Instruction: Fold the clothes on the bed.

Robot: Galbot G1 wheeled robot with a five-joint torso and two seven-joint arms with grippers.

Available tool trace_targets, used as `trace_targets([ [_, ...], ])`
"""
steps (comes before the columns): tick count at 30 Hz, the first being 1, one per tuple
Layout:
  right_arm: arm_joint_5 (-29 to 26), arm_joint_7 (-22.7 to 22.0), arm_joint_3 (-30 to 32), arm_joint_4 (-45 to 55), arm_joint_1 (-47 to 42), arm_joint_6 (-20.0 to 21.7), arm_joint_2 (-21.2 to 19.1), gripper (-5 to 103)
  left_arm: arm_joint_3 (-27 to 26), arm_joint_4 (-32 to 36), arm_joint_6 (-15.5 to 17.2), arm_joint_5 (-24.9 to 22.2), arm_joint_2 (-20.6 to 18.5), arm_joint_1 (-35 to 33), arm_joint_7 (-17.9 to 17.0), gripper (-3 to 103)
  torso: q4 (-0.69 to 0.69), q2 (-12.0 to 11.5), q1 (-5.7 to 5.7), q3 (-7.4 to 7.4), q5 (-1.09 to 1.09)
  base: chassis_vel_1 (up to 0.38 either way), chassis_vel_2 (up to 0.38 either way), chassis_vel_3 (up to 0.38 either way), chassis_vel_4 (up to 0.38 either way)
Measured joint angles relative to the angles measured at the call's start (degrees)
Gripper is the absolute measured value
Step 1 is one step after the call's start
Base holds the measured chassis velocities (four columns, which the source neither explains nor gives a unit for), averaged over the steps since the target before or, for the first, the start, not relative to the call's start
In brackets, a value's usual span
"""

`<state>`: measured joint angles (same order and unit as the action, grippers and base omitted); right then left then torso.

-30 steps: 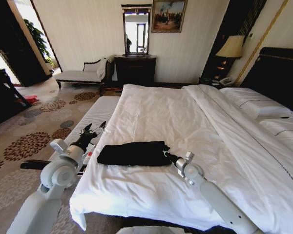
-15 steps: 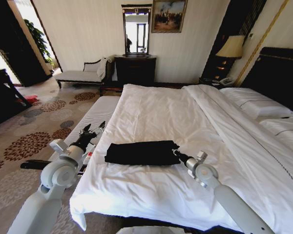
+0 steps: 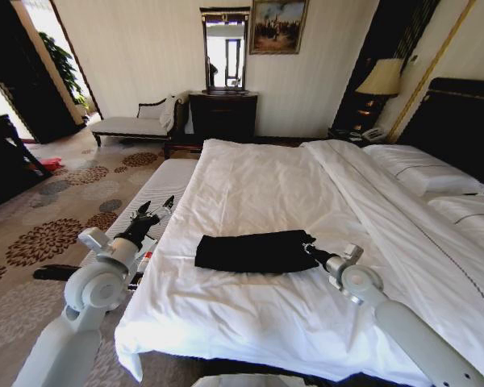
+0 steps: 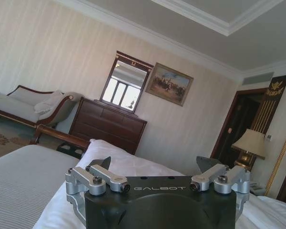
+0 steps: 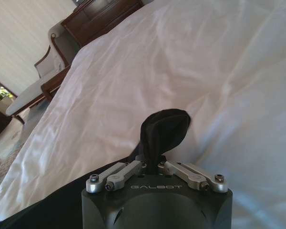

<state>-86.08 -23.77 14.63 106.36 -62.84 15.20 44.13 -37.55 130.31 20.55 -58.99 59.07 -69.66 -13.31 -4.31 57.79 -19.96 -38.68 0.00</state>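
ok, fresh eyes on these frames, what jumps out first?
The black T-shirt, folded into a dark strip, stands out against the bed's white duvet near the foot end. The right claw is shut on the shirt's right end, a pinch of black fabric between its fingers. The left claw hangs open off the bed's left edge.

T-shirt (image 3: 254, 251): black, folded into a flat, narrow band lying crosswise on the bed (image 3: 250, 185), near the foot end, roughly mid-width. One end is bunched into a raised nub, pinched in the right claw (image 5: 155, 164); the rest lies flat on the sheet. Bed: very large, white sheets and duvet slightly wrinkled, white pillows by the dark headboard.
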Motion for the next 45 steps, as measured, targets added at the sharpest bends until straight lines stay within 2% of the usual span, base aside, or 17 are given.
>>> trace_targets([
  [9, 0.76, 0.16, -6.05, 5.27, 3.88, 0.00, 1.63, 4, -1.93, 0.86, 0.05, -1.02, -0.89, -0.83, -0.74, 100, -0.01, 0.00, 0.00, 0.00, -0.02, 0.000, 0.000, 0.000, 0.000],
  [16, 3.27, 2.02, -13.84, 0.07, 9.90, -0.16, 5.69, 4, -1.70, 0.08, 0.12, -0.23, -0.15, -1.35, -1.02, 100, 0.00, 0.00, 0.00, 0.00, -0.01, 0.000, 0.000, 0.000, 0.000],
  [25, 5.37, 2.93, -19.61, -4.54, 14.53, -0.45, 10.19, 4, -2.01, -0.83, 0.13, 0.27, -0.11, -1.76, -1.13, 100, 0.00, 0.00, 0.00, 0.00, -0.01, 0.000, 0.000, 0.000, 0.000],
  [45, 6.95, 4.78, -24.71, -10.27, 18.95, -1.54, 16.68, 4, -2.24, -2.12, 0.13, 0.44, 0.39, -1.21, -1.40, 100, 0.00, 0.00, 0.00, 0.00, 0.00, 0.000, 0.000, 0.000, 0.000],
])
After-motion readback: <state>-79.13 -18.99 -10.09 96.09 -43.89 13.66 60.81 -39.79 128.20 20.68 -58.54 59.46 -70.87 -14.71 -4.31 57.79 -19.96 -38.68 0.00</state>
